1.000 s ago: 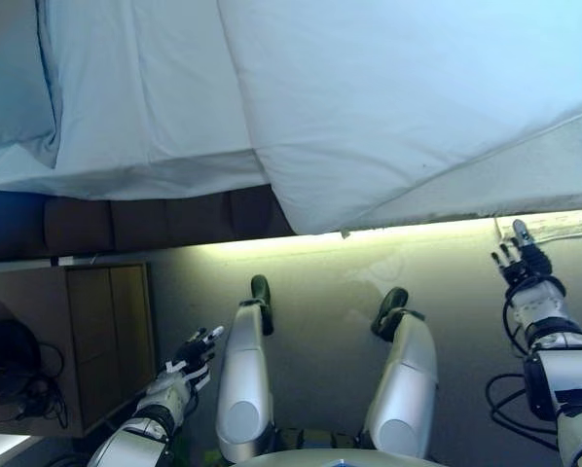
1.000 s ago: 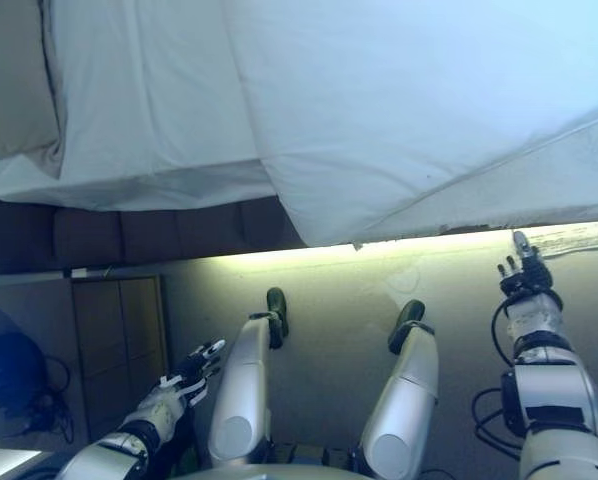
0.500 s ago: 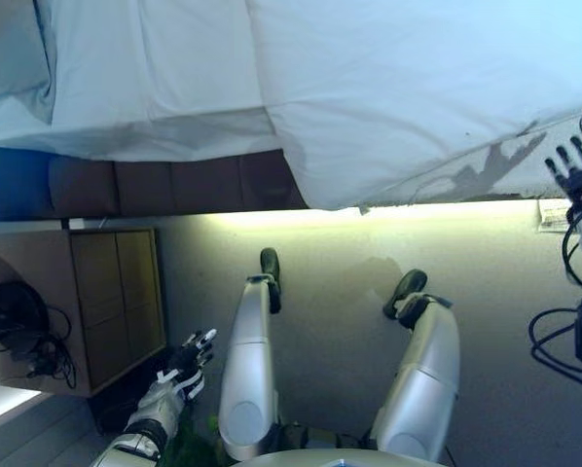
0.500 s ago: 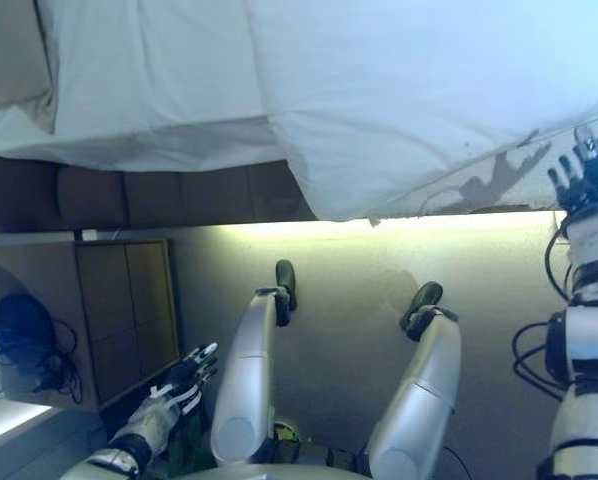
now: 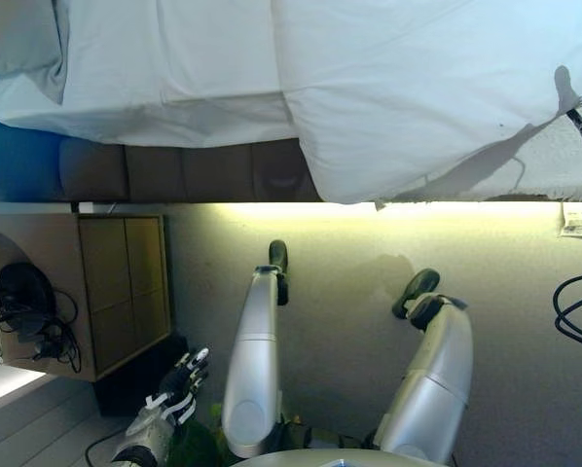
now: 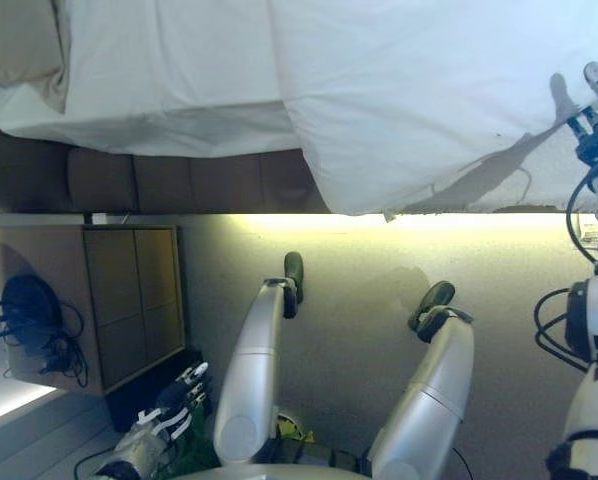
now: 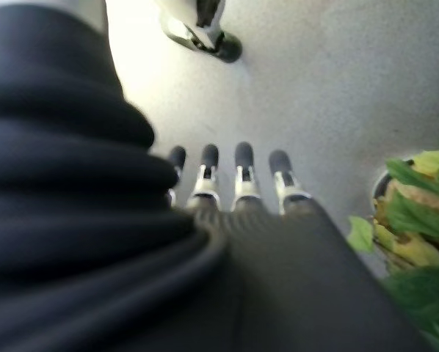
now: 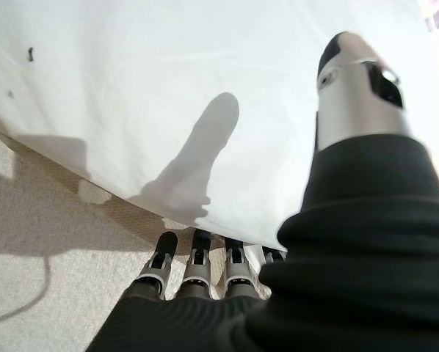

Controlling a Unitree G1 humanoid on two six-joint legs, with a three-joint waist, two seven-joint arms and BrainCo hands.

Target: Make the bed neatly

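Right wrist view shows you the right hand [image 8: 227, 268] open and empty, fingers straight just off the hanging edge of the white duvet [image 5: 418, 88] lying skewed across the bed, likely placed to grasp it, while your left hand [image 5: 174, 389] hangs open, idle near the wooden nightstand [image 5: 96, 292].

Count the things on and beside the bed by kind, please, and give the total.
Duvet: 1
Sheet: 1
Pillow: 1
Nightstand: 1
Potted plant: 1
Total: 5
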